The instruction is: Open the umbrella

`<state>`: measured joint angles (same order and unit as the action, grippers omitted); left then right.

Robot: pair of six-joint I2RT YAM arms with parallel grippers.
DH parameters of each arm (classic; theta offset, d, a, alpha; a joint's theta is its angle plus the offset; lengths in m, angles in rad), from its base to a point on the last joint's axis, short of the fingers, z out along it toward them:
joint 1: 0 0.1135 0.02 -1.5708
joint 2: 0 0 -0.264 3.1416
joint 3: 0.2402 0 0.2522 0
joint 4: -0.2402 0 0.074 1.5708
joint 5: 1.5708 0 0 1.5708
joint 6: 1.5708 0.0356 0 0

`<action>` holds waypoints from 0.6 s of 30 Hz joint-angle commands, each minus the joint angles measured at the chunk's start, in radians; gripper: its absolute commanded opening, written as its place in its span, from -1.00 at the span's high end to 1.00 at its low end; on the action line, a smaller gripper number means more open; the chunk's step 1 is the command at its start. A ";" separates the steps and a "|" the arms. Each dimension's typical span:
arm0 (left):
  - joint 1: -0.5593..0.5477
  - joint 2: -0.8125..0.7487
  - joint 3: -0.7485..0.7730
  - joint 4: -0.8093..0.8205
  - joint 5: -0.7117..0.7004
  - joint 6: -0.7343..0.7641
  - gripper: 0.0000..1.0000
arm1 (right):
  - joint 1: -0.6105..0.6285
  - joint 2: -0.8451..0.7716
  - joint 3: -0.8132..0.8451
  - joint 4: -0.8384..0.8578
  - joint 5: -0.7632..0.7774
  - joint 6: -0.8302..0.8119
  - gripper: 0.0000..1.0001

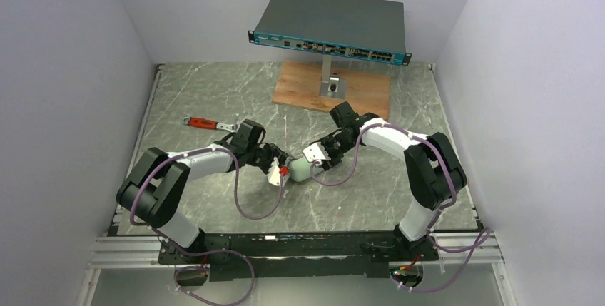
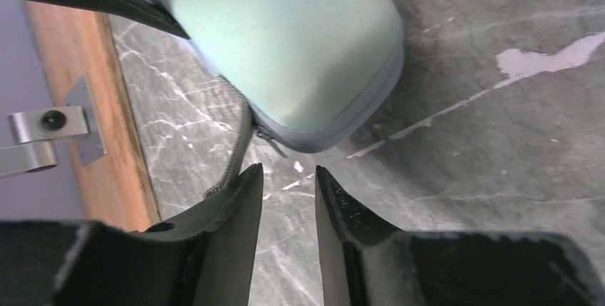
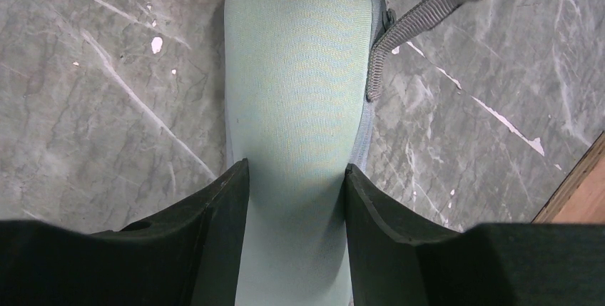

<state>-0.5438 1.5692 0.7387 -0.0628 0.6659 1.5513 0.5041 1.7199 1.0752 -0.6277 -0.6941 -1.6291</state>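
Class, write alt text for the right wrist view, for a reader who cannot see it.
The right gripper clamps a mint-green case over a grey marbled table. A grey strap runs from the case's side toward the upper right.

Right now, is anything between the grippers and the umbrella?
No umbrella shows. The closed-looking mint-green case, clamped in the right gripper, likely encloses it; the left gripper stands open just off the case's zipper end.
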 commanded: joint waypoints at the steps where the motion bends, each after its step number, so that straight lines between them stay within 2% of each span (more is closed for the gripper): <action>1: -0.002 0.007 -0.007 0.103 0.067 -0.015 0.27 | -0.011 0.072 -0.058 0.013 0.148 -0.056 1.00; 6: -0.009 0.021 0.009 0.115 0.086 -0.013 0.32 | -0.010 0.078 -0.047 0.011 0.145 -0.038 1.00; 11: -0.012 0.032 0.025 0.030 0.111 0.060 0.35 | -0.010 0.077 -0.051 0.017 0.148 -0.034 1.00; 13: -0.012 0.034 0.023 -0.010 0.107 0.114 0.31 | -0.011 0.078 -0.051 0.020 0.148 -0.030 1.00; 16: -0.012 0.035 0.016 0.004 0.096 0.101 0.24 | -0.011 0.079 -0.049 0.021 0.147 -0.029 1.00; 18: -0.014 0.040 0.019 0.031 0.093 0.074 0.29 | -0.011 0.079 -0.047 0.020 0.145 -0.027 1.00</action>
<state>-0.5484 1.5944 0.7406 -0.0116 0.7113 1.6241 0.5034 1.7203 1.0752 -0.6258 -0.6960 -1.6272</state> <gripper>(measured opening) 0.373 0.487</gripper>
